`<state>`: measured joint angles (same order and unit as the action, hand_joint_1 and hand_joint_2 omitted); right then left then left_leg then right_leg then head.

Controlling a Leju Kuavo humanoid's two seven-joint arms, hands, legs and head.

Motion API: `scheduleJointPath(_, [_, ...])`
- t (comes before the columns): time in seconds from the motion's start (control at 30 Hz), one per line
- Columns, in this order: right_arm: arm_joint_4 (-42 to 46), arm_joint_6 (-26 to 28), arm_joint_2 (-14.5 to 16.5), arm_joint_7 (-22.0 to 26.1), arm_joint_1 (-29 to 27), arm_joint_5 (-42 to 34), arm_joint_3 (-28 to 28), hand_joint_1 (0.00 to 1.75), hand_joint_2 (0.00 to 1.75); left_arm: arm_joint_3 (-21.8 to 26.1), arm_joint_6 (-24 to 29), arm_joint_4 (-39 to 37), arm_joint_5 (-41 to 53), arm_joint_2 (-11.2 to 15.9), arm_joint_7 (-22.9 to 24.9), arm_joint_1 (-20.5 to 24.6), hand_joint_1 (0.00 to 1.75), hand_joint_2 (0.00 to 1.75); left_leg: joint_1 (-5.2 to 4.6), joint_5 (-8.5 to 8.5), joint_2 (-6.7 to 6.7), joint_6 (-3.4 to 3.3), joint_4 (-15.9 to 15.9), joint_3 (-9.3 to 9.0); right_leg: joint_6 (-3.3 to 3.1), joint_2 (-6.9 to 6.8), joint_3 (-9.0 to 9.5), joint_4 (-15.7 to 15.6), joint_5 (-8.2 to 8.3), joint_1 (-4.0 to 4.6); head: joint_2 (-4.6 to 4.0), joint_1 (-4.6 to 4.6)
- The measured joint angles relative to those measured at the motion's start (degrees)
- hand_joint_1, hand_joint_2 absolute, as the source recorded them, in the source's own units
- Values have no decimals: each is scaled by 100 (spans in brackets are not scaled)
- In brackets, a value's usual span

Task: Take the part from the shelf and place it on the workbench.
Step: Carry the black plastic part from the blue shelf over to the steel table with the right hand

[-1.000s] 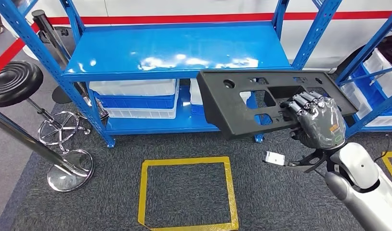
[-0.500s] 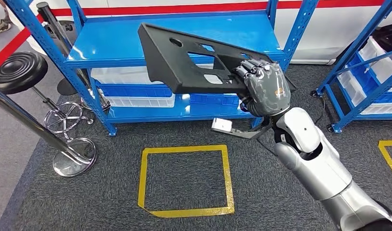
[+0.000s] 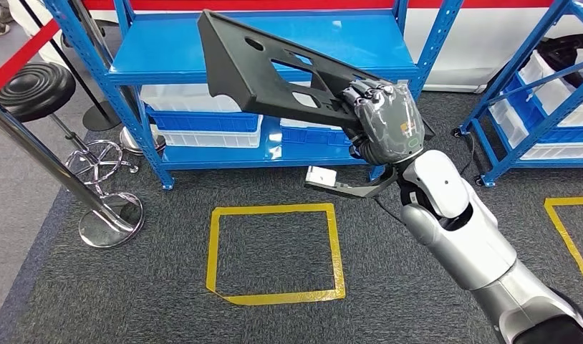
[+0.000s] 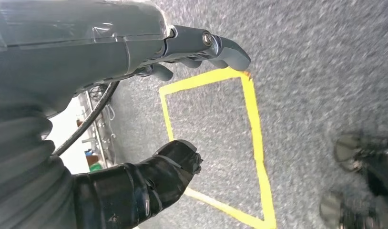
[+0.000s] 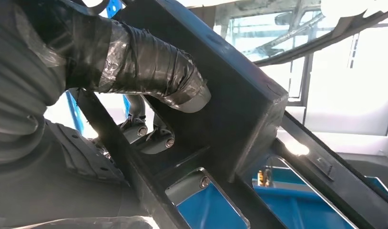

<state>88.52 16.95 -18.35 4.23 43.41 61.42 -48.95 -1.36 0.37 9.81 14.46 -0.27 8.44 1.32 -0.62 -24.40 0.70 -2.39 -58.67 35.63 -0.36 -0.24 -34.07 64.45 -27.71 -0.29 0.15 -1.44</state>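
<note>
The part (image 3: 260, 68) is a long black plastic panel with several cut-outs. In the head view it hangs tilted in the air in front of the blue shelf (image 3: 167, 54), its far end raised over the top board. My right hand (image 3: 385, 125) grips the panel near its middle, fingers curled over its edge. The right wrist view shows the taped thumb (image 5: 154, 67) pressed against the part (image 5: 239, 109) from below. My left hand (image 4: 111, 47) hangs above the carpet, fingers apart and holding nothing.
White bins (image 3: 203, 136) sit on the shelf's lower board. A black stool (image 3: 34, 89) and a chrome post base (image 3: 109, 218) stand at the left. A yellow taped square (image 3: 274, 251) marks the carpet. Another blue shelf (image 3: 532, 93) stands at the right.
My right arm has lifted the part up and to the left and tilted it, so it now crosses the shelf's top board. The camera has also shifted a little.
</note>
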Motion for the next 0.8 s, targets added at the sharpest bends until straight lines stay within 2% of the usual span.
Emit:
scheduleJointPath(0.03, [-14, -25, 94, -43, 29, 22, -22, 175, 175, 1, -14, 0, -9, 14, 4, -3, 0, 175, 2, 30, 6, 29, -24, 41, -31, 5, 153, -260, -38, 23, 0, -1])
scheduleJointPath(0.07, [-32, -42, 198, -84, 64, 48, -50, 175, 175, 1, -31, 0, -25, 30, 15, -7, 0, 175, 7, 67, 14, 63, -26, 68, -55, 10, 210, -395, -78, 45, 0, 0])
scheduleJointPath(0.13, [-77, -54, 401, -154, 120, 106, -129, 175, 175, 2, -68, -1, -53, 77, 61, -5, 0, 175, 18, 121, 16, 132, -10, 96, -101, 2, 192, -489, -5, 38, -1, 2])
scheduleJointPath(0.2, [-125, -52, 567, -204, 154, 159, -224, 175, 175, 3, -107, -3, -71, 116, 138, 3, 0, 175, 17, -48, -18, 201, -115, 161, -178, -31, 158, -574, 106, -7, -1, -2])
scheduleJointPath(0.27, [-154, -49, 649, -229, 166, 182, -275, 175, 175, 4, -129, -4, -81, 130, 184, 6, 0, 175, 21, -255, -47, 242, -253, 219, -229, -49, 127, -605, 169, -30, 0, -6])
scheduleJointPath(0.4, [-157, -49, 657, -232, 169, 184, -280, 175, 175, 4, -131, -4, -82, 130, 187, 6, 0, 175, 26, -292, -49, 247, -290, 231, -239, -52, 120, -604, 176, -32, 0, -5])
scheduleJointPath(0.47, [-195, -47, 770, -248, 170, 192, -332, 175, 175, 8, -146, -5, -114, 157, 246, -1, 0, 175, 74, -655, -49, 306, -897, 385, -239, -53, 9, -591, 247, -36, 0, -4])
scheduleJointPath(0.5, [-290, -46, 949, -274, 192, 202, -388, 175, 175, 17, -184, -6, -145, 202, 314, -4, 0, 175, 134, -655, -51, 378, -932, 228, -203, -49, -136, -544, 326, -63, 0, -4])
scheduleJointPath(0.53, [-413, -45, 1178, -304, 230, 211, -453, 175, 175, 30, -230, -6, -175, 256, 391, -8, 0, 175, 178, -699, -78, 430, -835, 6, -136, -46, -295, -496, 434, -84, 0, -5])
scheduleJointPath(0.57, [-532, -45, 1367, -329, 276, 216, -500, 175, 175, 42, -272, -5, -189, 299, 446, -6, 0, 175, 198, -571, -106, 454, -467, -282, -62, -43, -406, -458, 525, -102, 0, -7])
scheduleJointPath(0.6, [-654, -45, 1546, -349, 328, 221, -544, 175, 175, 52, -312, -5, -192, 342, 498, -4, 0, 175, 210, -424, -133, 459, -62, -568, 22, -40, -507, -429, 622, -119, 0, -8])
scheduleJointPath(0.63, [-713, -45, 1612, -353, 362, 221, -562, 175, 175, 56, -323, -5, -173, 354, 514, -3, 0, 175, 202, -442, -146, 398, 71, -600, 81, -40, -538, -435, 676, -116, 0, -7])
scheduleJointPath(0.67, [-747, -43, 1626, -353, 384, 221, -574, 175, 175, 56, -325, -7, -151, 356, 519, 2, 0, 175, 202, -391, -127, 343, 81, -555, 112, -36, -567, -416, 637, -119, 0, -5])
scheduleJointPath(0.7, [-772, -40, 1623, -356, 398, 219, -581, 175, 175, 54, -323, -8, -118, 357, 512, 5, 0, 175, 204, -327, -102, 271, 88, -496, 137, -30, -617, -321, 495, -124, 0, -4])
scheduleJointPath(0.73, [-788, -31, 1592, -361, 405, 215, -586, 175, 175, 50, -315, -9, -81, 355, 495, 5, 0, 175, 204, -259, -77, 206, 98, -425, 151, -24, -691, -114, 248, -128, 0, -3])
scheduleJointPath(0.8, [-795, -7, 1488, -371, 402, 196, -589, 175, 175, 34, -290, -9, -17, 344, 450, -1, 0, 175, 164, -139, -53, 125, 67, -261, 154, -14, -846, 591, -331, -113, 0, -4])
